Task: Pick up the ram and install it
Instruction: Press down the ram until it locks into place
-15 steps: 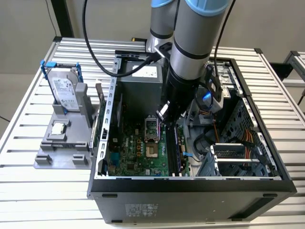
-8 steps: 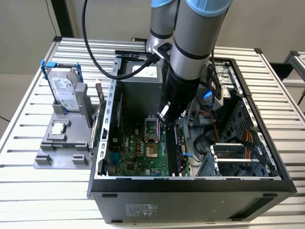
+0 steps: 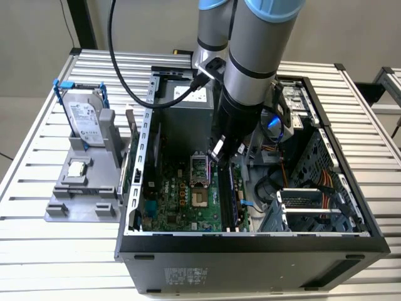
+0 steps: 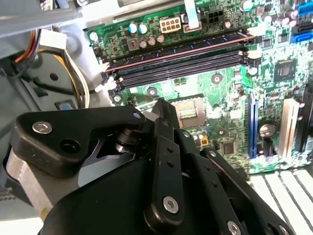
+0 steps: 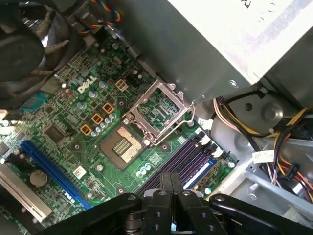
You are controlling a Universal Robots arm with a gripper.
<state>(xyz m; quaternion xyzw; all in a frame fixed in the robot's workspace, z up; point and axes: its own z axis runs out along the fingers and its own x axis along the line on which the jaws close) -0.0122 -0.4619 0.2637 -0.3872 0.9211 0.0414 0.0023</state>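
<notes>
Ram stick, long, thin and dark (image 3: 226,195), appears to stand on edge in the memory slots inside the open black computer case (image 3: 250,248); not sure it is fully seated.
Black tool (image 3: 219,153) hangs inside the case just above the green motherboard (image 3: 182,200), near the end of the slot row, beside the square metal-framed processor socket (image 5: 159,112). Cannot tell whether the tool is open, closed or gripping anything. In the second wrist view the slots (image 4: 178,58) run as dark parallel bars past the tool (image 4: 164,105). Grey plastic fixture (image 3: 84,200) sits on the slatted worktop (image 3: 37,263) at the exterior view's left, carrying a silver hard drive (image 3: 84,122).
</notes>
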